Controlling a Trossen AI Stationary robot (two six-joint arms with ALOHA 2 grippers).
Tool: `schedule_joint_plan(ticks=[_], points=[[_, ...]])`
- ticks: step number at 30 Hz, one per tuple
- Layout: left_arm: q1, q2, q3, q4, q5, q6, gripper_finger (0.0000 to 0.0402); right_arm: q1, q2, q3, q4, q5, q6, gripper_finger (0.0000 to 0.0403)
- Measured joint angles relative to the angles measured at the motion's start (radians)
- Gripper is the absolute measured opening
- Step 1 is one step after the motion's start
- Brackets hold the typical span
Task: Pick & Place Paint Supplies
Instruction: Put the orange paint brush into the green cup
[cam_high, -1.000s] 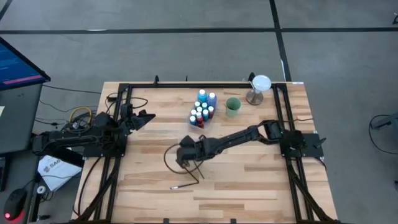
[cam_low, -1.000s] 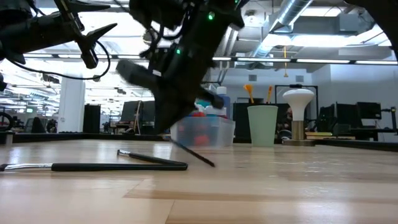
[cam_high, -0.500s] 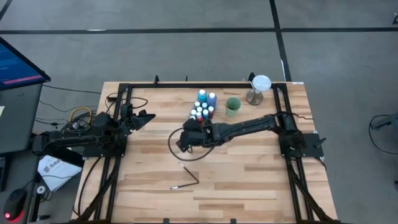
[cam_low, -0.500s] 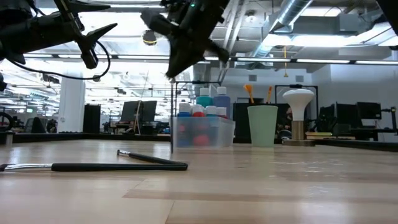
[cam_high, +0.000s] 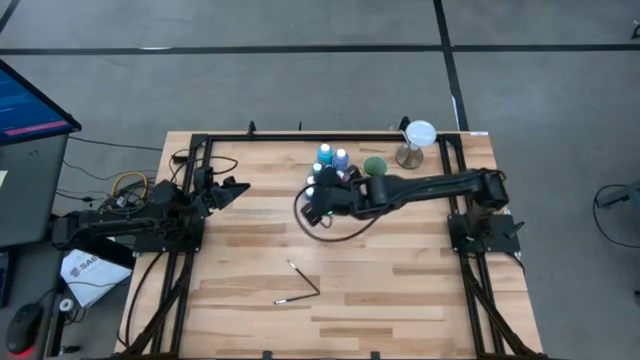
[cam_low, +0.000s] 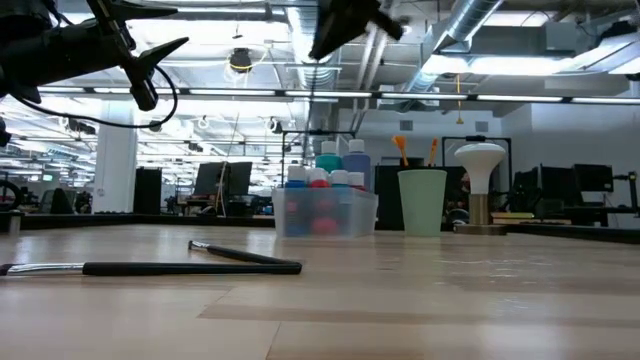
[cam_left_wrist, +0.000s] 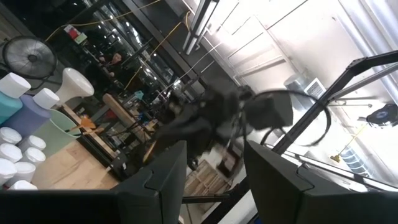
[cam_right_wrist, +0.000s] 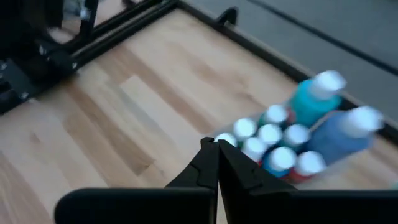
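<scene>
My right gripper (cam_high: 318, 200) (cam_right_wrist: 216, 144) is raised above the near-left side of the clear tray (cam_high: 322, 192) of white-capped paint bottles (cam_high: 330, 160) (cam_low: 328, 190) (cam_right_wrist: 280, 149), shut on a thin dark paintbrush (cam_low: 312, 120). Two more paintbrushes (cam_high: 303, 277) (cam_high: 290, 298) (cam_low: 150, 267) (cam_low: 240, 254) lie flat on the table nearer the near edge. My left gripper (cam_high: 238, 188) (cam_low: 150, 70) waits open and raised over the table's left side. My right gripper pinches the paintbrush by its upper end (cam_low: 313, 65) between the two shut fingers, high above the table. The brush hangs about upright below the fingers, lifted clear of the table. In the right wrist view the shut fingers (cam_right_wrist: 208, 165) hide the place of contact.
A pale green cup (cam_high: 375, 166) (cam_low: 422, 200) with orange-tipped sticks in it stands right of the tray. A white-topped stand (cam_high: 418, 140) (cam_low: 480, 185) is near the far right corner. Black frame rails (cam_high: 200, 200) run along the table's sides.
My right gripper has risen from near the table and moved toward the far edge, ending above the tray of bottles. The paintbrush it holds has left the table, gone from slanting with its tip down near the wood to hanging upright and clear.
</scene>
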Motion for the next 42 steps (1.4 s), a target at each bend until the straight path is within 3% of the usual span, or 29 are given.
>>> schedule_joint_plan(ticks=[15, 25, 30, 35, 42], points=[[0.0, 0.001, 0.0, 0.0, 0.0, -0.001, 0.0154, -0.078, -0.29, 0.002, -0.376, 0.223, 0.0, 0.0], [0.0, 0.001, 0.0, -0.001, -0.01, -0.001, 0.0154, -0.203, -0.372, 0.001, -0.405, 0.258, -0.108, 0.0], [0.0, 0.001, 0.0, -0.001, -0.016, 0.0, 0.0154, -0.231, -0.386, -0.078, -0.397, 0.252, -0.123, 0.0], [0.0, 0.001, 0.0, -0.001, -0.022, 0.0, 0.0154, -0.257, -0.446, -0.252, -0.293, 0.25, -0.123, 0.0], [0.0, 0.001, 0.0, -0.001, -0.04, 0.0, 0.0154, -0.297, -0.551, -0.566, 0.08, 0.174, -0.143, 0.0]])
